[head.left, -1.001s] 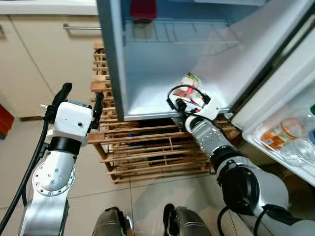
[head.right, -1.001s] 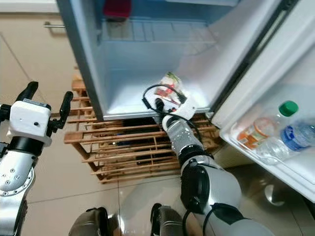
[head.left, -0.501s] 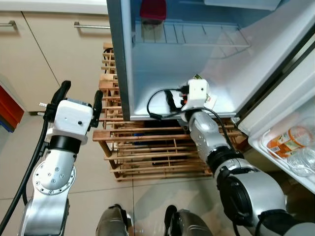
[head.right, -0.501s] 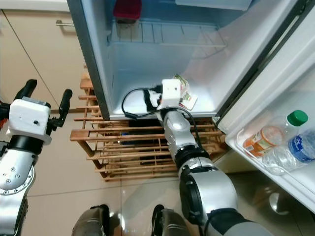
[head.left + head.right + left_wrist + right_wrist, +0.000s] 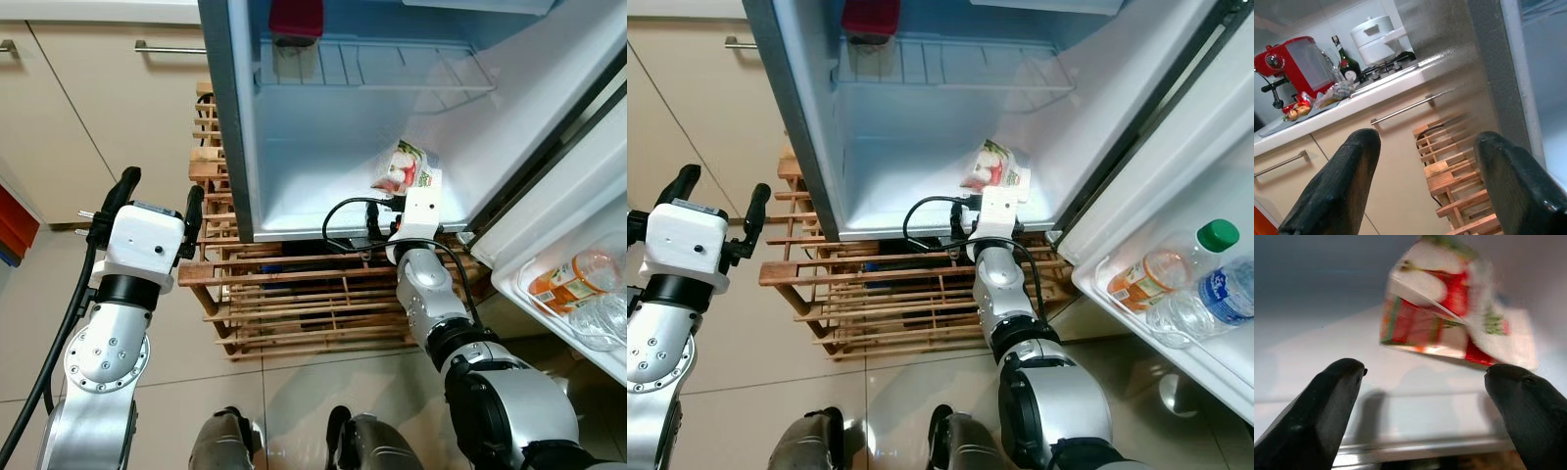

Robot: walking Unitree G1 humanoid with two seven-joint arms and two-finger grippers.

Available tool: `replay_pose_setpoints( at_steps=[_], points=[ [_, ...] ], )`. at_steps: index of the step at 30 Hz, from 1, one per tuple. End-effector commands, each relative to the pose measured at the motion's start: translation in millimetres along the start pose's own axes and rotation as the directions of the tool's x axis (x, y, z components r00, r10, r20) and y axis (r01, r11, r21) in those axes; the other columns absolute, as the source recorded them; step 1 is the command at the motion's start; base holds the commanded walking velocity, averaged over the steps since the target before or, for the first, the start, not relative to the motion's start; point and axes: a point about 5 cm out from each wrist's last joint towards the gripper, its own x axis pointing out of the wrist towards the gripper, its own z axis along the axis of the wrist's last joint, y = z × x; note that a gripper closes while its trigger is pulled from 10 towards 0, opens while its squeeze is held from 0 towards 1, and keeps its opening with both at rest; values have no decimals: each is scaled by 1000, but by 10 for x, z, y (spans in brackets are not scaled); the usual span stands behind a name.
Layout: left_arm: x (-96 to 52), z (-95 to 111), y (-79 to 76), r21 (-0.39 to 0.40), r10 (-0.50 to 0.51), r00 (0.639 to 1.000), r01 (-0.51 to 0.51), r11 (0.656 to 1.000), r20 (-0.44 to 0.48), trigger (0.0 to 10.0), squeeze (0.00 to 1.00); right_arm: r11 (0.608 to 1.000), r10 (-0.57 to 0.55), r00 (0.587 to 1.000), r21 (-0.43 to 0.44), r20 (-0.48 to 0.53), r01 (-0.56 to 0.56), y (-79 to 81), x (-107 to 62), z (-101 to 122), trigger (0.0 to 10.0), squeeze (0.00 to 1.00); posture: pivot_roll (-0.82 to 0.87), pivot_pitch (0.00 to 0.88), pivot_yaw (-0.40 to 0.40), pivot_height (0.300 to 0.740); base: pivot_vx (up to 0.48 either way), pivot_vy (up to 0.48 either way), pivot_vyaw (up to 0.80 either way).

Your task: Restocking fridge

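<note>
while blurred, food packet [image 5: 1449, 318] lies beyond open right end effector [image 5: 1425, 406].

Bright even indoor light, cool glow in fridge [image 5: 333, 147], blurred packet [image 5: 1449, 313] close up

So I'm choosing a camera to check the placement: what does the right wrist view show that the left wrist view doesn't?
Right wrist alone: the red-and-white packet on the fridge floor, past the open right gripper.
Left wrist alone: a countertop with a red coffee machine, a white pot and the wooden rack.
Both: two black fingers spread apart; each view's own gripper.
</note>
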Motion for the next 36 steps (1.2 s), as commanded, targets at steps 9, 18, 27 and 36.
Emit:
replay_pose_setpoints(
  at_steps=[9, 18, 27, 36],
  points=[
    [62, -87, -213, -31, -82, 996, 80, 996, -45, 10000, 0, 998, 11, 993, -55, 121, -4, -122, -50, 97, 10000, 0, 113, 139, -103, 731, 0, 0, 0],
    [177, -186, -636, -222, -190, 978, 167, 961, -87, 10000, 0, 996, 69, 970, -76, 232, -53, -158, -440, 84, 10000, 0, 38, 1, -88, 731, 0, 0, 0],
    [416, -291, -779, -301, -273, 954, 226, 926, -123, 10000, 0, 995, -55, 964, -61, 261, 74, -502, -656, 75, 10000, 0, -8, 0, 37, 731, 0, 0, 0],
    [562, -308, -812, -329, -218, 968, 166, 930, -127, 10000, 0, 994, -102, 970, -22, 220, 109, -638, -650, 67, 10000, 0, -34, 0, 22, 731, 0, 0, 0]
  ],
)
